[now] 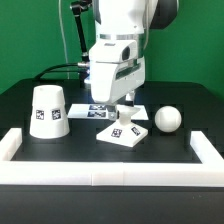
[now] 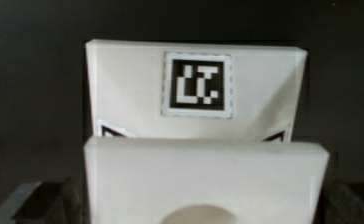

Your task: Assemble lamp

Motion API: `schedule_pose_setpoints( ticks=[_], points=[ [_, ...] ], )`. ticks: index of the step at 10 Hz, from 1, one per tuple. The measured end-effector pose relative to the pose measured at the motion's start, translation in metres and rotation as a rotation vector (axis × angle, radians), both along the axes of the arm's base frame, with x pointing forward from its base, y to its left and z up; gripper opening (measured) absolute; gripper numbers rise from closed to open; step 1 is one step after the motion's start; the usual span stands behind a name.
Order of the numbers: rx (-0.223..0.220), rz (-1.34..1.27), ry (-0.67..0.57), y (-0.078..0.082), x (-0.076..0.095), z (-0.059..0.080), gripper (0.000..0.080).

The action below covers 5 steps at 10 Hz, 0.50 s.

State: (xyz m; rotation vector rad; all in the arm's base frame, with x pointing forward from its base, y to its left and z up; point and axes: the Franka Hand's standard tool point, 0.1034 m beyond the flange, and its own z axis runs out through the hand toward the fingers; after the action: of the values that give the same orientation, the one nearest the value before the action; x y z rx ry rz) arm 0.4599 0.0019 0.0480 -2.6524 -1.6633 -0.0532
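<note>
Tag on base: black square w/ white blocky pattern, on a sloped side of the base [image 2: 126, 95]. It is a code pattern, not letters I can read.
Tag on shade: same black-white kind, low on the side of the shade [image 1: 47, 110], facing the exterior camera.
Marker board: the marker board [image 1: 97, 110] w/ several tags lies behind the base, partly hidden by the arm.
Claw: the claw [image 1: 122, 108] points down, low over the base. In wrist view the fingers [image 2: 33, 200] are dark shapes far apart, w/ white base between them. Wide, not closed on anything. Touching the base or not: cannot tell.
Base pos.: flat on the table [image 1: 200, 110], approx. middle, between shade and bulb.
Shade pos.: upright, wide end down, exterior view's left, apart from base.
Bulb pos.: bulb [image 1: 167, 119] on table, exterior view's right, near base, not touching.
Rail: white rail [image 1: 100, 172] along front and both sides.
</note>
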Motion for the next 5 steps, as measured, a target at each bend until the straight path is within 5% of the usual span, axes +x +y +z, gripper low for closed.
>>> schedule_pose_setpoints(
  ticks=[3,4,5],
  points=[
    [0.000,-0.009,0.004,-0.0016,-0.0001,0.0006,0.0659],
    [0.000,-0.009,0.003,-0.0016,0.0000,0.0005,0.0534],
    [0.000,-0.009,0.003,-0.0016,-0.0001,0.0005,0.0534]
  ],
)
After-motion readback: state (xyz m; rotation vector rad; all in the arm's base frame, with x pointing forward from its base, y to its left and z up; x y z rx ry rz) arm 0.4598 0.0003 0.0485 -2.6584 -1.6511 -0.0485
